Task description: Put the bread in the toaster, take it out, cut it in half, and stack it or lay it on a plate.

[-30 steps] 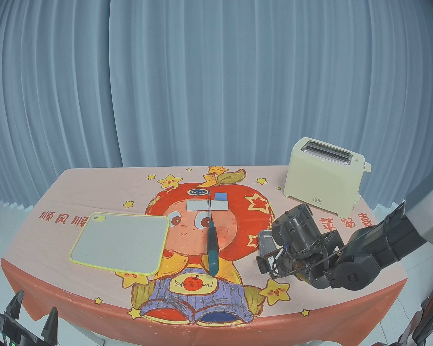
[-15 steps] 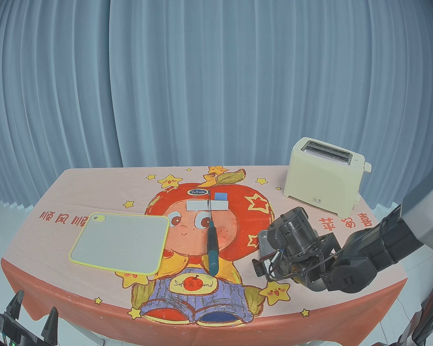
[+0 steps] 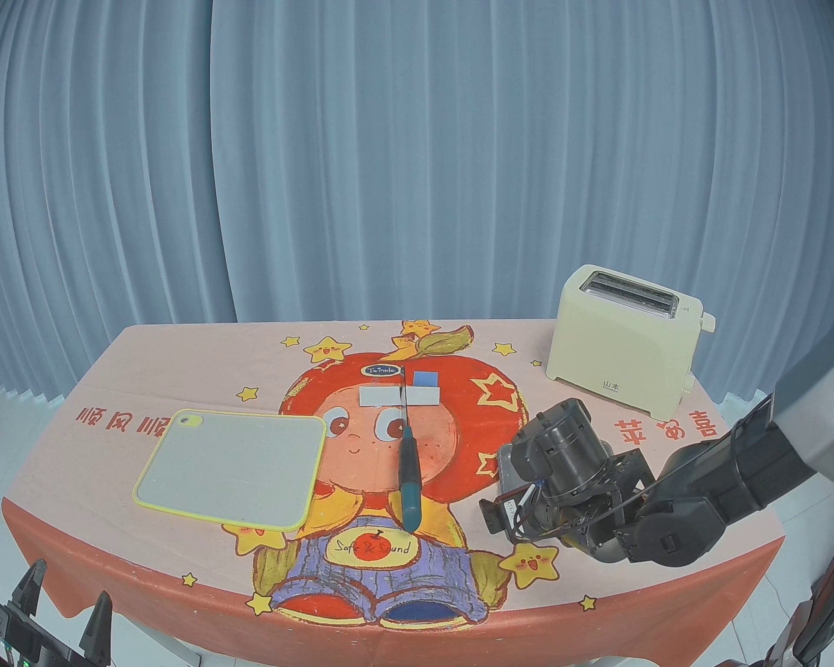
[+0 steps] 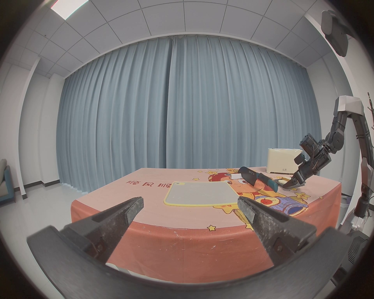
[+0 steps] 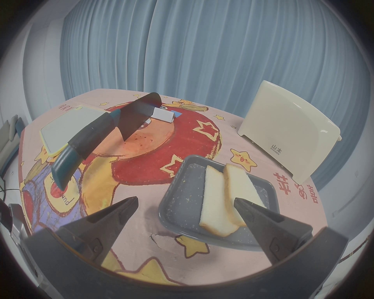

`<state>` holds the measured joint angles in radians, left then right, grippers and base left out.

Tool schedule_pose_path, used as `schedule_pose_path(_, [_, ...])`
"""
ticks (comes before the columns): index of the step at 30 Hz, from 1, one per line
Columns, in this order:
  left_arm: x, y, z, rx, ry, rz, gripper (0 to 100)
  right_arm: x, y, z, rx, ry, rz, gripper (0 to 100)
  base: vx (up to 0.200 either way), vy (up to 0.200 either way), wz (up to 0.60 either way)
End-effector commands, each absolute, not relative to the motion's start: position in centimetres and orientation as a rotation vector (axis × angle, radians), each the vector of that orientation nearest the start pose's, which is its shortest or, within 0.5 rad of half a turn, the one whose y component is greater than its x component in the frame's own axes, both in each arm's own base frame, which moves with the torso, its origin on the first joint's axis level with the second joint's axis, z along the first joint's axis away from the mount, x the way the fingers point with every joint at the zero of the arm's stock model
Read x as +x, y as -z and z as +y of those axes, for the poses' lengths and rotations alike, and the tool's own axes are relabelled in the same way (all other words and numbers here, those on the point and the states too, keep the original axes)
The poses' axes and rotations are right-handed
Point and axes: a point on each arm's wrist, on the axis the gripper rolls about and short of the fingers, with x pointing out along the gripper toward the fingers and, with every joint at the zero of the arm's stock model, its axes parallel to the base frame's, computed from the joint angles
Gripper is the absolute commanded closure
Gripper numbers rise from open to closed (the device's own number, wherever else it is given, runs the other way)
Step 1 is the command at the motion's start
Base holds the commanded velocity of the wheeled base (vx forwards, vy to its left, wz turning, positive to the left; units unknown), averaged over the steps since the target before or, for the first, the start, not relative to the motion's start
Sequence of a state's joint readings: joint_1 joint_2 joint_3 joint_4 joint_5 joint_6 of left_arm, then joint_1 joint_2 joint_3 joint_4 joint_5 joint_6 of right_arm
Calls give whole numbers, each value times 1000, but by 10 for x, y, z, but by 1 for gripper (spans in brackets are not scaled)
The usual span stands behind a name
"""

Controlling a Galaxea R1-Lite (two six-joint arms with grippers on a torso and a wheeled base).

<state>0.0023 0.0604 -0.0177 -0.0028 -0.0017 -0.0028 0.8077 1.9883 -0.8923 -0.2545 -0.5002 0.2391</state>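
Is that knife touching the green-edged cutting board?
Apart. The head view shows printed tablecloth between the knife and the cutting board.

Jaws open on both sides.
The right arm point(image 3: 695, 495) extends from the head view's lower right, its right gripper point(image 3: 493, 514) angled downward, fingers spread; the left gripper point(image 3: 68, 592) sits lower left, fingers parted.

Lab-like test room: full-width blue curtain point(image 4: 175, 109), tiled ceiling point(image 4: 194, 15), cartoon-cloth table point(image 3: 174, 365)
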Motion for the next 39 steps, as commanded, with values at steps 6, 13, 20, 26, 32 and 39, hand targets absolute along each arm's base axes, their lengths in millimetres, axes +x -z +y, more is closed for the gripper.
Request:
schedule_pose_path(6, [-18, -77, 0, -3, 0, 57, 0, 242, -75, 234, -293, -193, 700, 0, 0, 0, 0])
schedule_pose_path(13, [-18, -77, 0, -3, -2, 57, 0, 240, -74, 234, -304, -194, 709, 0, 0, 0, 0])
schedule_pose_path(20, [-18, -77, 0, -3, 0, 57, 0, 237, -73, 237, -303, -206, 708, 0, 0, 0, 0])
schedule_pose_path(26, [-18, -77, 0, -3, 0, 57, 0, 234, -74, 241, -296, -224, 705, 0, 0, 0, 0])
schedule_pose_path(32, [-18, -77, 0, -3, -2, 57, 0, 229, -74, 247, -277, -237, 704, 0, 0, 0, 0])
schedule_pose_path(39, [-18, -77, 0, -3, -2, 57, 0, 224, -72, 252, -289, -256, 705, 0, 0, 0, 0])
